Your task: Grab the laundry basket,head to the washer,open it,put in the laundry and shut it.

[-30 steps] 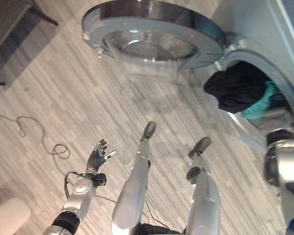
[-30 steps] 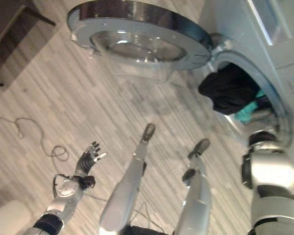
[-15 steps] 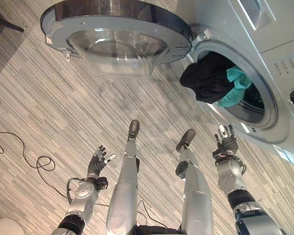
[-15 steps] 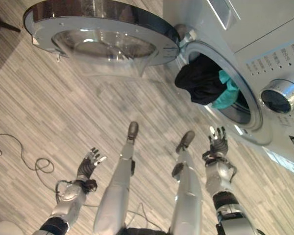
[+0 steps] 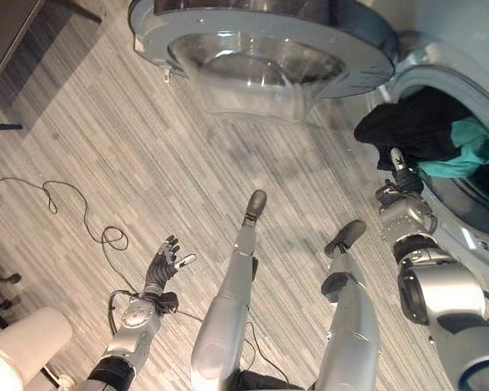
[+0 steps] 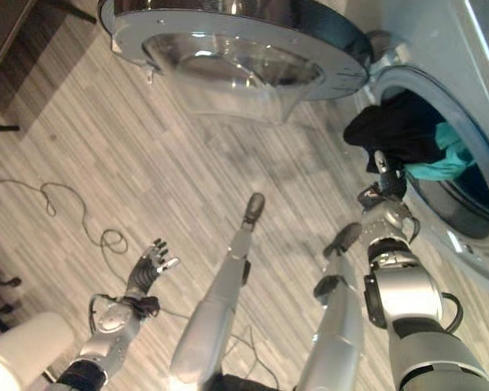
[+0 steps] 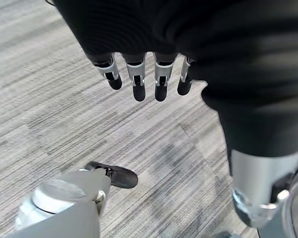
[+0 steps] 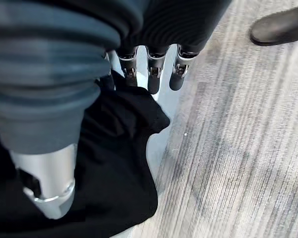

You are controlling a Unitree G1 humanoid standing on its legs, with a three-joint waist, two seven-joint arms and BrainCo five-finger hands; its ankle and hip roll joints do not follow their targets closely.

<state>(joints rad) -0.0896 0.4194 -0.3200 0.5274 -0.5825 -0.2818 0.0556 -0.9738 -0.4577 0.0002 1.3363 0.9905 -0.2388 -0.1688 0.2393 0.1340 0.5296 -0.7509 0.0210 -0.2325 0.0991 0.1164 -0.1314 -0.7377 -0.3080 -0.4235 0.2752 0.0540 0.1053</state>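
Note:
The washer [image 5: 471,238] stands at the right with its round glass door [image 5: 269,49] swung wide open. A black garment [image 5: 407,126] hangs out over the lip of the drum mouth, with a teal cloth [image 5: 466,151] beside it inside. My right hand [image 5: 398,177] is held just below the black garment [image 8: 114,163], its fingers [image 8: 154,74] straight and open at the cloth's edge. My left hand [image 5: 165,262] hovers low at the left over the wooden floor, its fingers [image 7: 139,82] relaxed and holding nothing.
A white rounded object [image 5: 20,350] sits at the lower left corner. Dark furniture [image 5: 8,32] stands at the upper left, and thin dark legs [image 5: 0,285] show at the left edge. The open door overhangs the floor ahead.
The camera has swung, shifting the whole scene. My right hand has moved from beside my knee to the black garment at the drum mouth. The left hand keeps its pose.

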